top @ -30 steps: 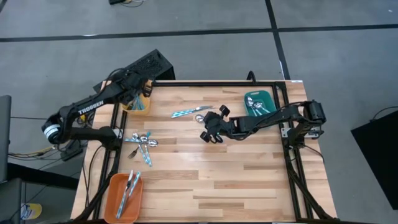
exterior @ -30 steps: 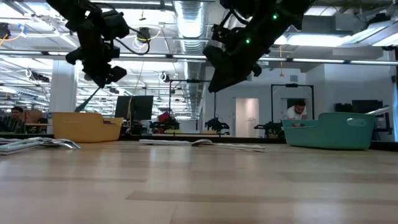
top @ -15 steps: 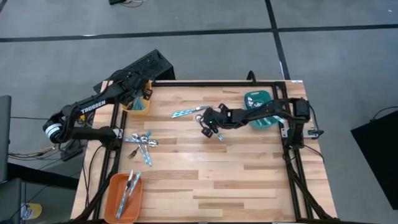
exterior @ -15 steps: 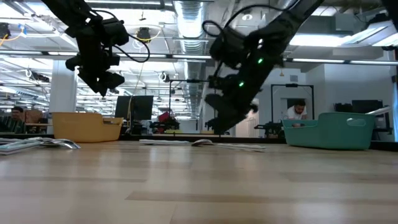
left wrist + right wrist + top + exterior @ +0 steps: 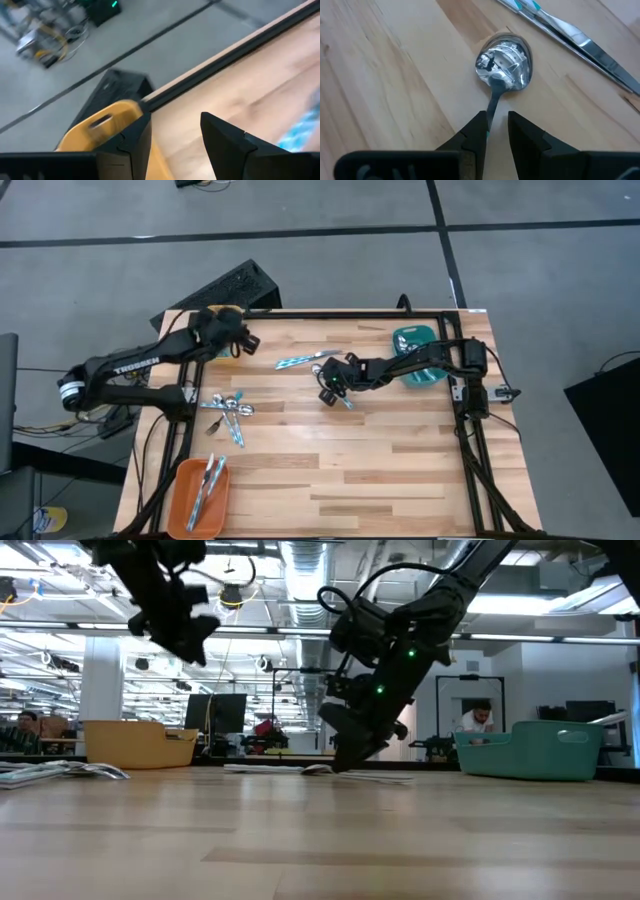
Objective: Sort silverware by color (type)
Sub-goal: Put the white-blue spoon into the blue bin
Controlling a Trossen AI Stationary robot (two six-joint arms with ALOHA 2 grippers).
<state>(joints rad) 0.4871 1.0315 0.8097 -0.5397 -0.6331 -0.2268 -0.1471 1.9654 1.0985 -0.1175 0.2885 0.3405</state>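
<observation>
The right claw [image 5: 496,131] sits low at mid-table, fingers slightly spread astride the spoon [image 5: 504,65] neck. Best to pinch squarely and lift straight. The left claw [image 5: 172,137], spread and empty, hovers by the yellow tray [image 5: 222,352].

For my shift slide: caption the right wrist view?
Right gripper straddling the neck of a spoon lying on the wooden table, a knife beyond it.

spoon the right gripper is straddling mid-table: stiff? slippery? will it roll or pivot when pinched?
The spoon looks like polished metal with a thin neck: probably stiff, light, and slick. The right gripper straddles that narrow neck, so a pinch there may let the heavier bowl droop or pivot. Lying flat on the table, it seems unlikely to roll.
</observation>
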